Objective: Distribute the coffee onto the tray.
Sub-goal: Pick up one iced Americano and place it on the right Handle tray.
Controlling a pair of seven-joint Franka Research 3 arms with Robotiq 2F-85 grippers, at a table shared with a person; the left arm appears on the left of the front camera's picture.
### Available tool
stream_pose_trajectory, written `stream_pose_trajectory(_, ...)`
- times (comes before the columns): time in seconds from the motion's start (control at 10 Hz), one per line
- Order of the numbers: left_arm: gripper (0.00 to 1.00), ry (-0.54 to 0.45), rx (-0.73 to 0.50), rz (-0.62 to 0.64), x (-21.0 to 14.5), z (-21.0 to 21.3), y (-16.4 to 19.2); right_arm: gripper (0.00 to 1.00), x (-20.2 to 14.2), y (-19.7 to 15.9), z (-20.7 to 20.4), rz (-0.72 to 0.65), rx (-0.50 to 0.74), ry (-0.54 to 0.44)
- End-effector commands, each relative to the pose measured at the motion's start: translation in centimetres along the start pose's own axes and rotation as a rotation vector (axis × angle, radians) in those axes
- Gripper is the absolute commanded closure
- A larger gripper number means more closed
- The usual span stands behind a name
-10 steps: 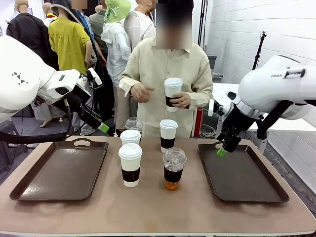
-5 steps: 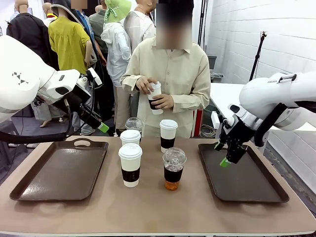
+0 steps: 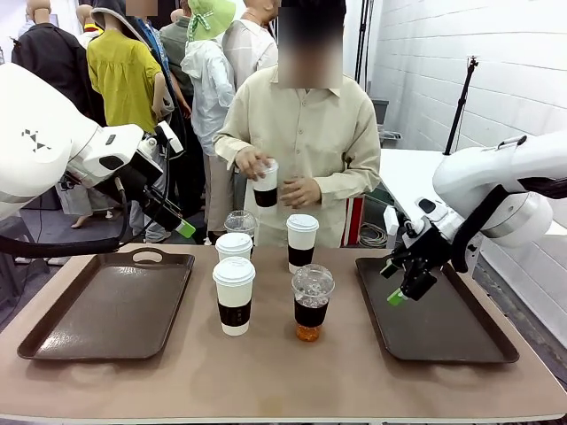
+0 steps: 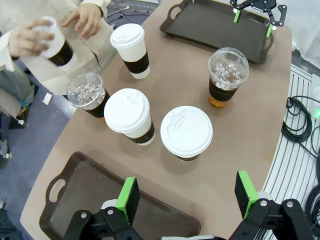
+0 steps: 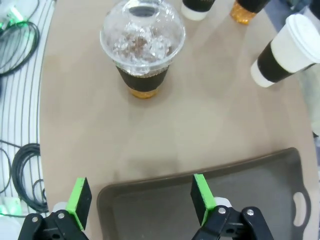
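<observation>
Left gripper (image 4: 187,192): spread wide, empty.
Right gripper (image 5: 140,193): spread wide, empty; dome-lidded cup (image 5: 142,50) at 12 o'clock.
Person's hand (image 3: 251,164): holding 1 paper cup (image 3: 265,184).

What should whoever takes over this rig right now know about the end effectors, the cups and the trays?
Left end effector: open, holding nothing, raised near the left tray.
Right end effector: open, holding nothing, low over the right tray.
Coffee: three white paper cups and two dome-lidded cups stand on the table between the trays. The person holds another paper cup in one hand.
Done: no cup placed on a tray yet.
Left: move the cups onto the trays.
</observation>
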State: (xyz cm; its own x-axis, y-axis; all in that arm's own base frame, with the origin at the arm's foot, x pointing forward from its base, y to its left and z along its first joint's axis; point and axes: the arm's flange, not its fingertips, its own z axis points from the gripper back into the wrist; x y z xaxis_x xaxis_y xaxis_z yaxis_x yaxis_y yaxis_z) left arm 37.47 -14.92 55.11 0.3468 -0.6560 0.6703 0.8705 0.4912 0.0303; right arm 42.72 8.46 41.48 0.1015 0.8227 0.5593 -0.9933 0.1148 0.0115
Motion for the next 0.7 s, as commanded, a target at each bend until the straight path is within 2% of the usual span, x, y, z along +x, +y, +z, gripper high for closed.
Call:
stream_pose_trajectory(0.0, 0.00, 0.000, -0.008, -0.005, -0.1, 0.0, 0.2, 0.00, 0.1, -0.1, 0.0, 0.016, 0.002, 0.016)
stream_pose_trajectory(0.4, 0.00, 0.000, -0.008, -0.005, -0.1, 0.0, 0.2, 0.00, 0.2, 0.1, 0.0, 0.004, -0.003, 0.012)
stream_pose_trajectory(0.6, 0.00, 0.000, -0.008, -0.005, -0.1, 0.0, 0.2, 0.00, -0.7, -1.4, -1.6, 0.031, -0.013, -0.124)
